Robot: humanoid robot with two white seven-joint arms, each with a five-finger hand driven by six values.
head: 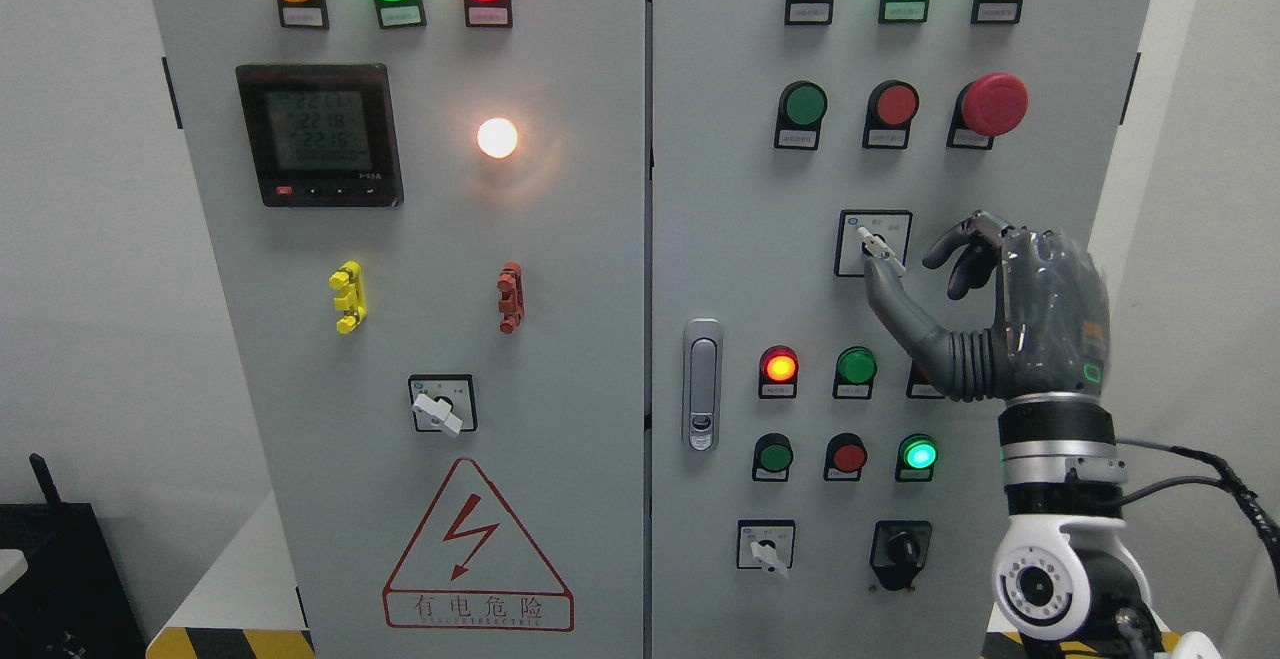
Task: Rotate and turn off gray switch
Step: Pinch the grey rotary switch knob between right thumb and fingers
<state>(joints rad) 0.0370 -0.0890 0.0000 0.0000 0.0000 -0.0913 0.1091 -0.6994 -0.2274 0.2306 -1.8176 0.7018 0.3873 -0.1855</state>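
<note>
The gray rotary switch (pixel 880 249) sits in a black-framed plate on the right door of the cabinet, its white-gray handle slanting from upper left to lower right. My right hand (pixel 905 267) is raised in front of it. The thumb tip (pixel 878 279) lies just under the handle and looks to touch it. The other fingers (pixel 962 251) are curled a little to the right of the handle, apart from it. The hand is open around the handle's lower end, not closed on it. My left hand is not in view.
Similar gray switches sit on the left door (pixel 438 409) and at the lower right door (pixel 768 551), beside a black selector (pixel 900 549). Lit lamps, push buttons and a red mushroom stop button (pixel 992 104) surround the switch. A door latch (pixel 702 384) is left of the hand.
</note>
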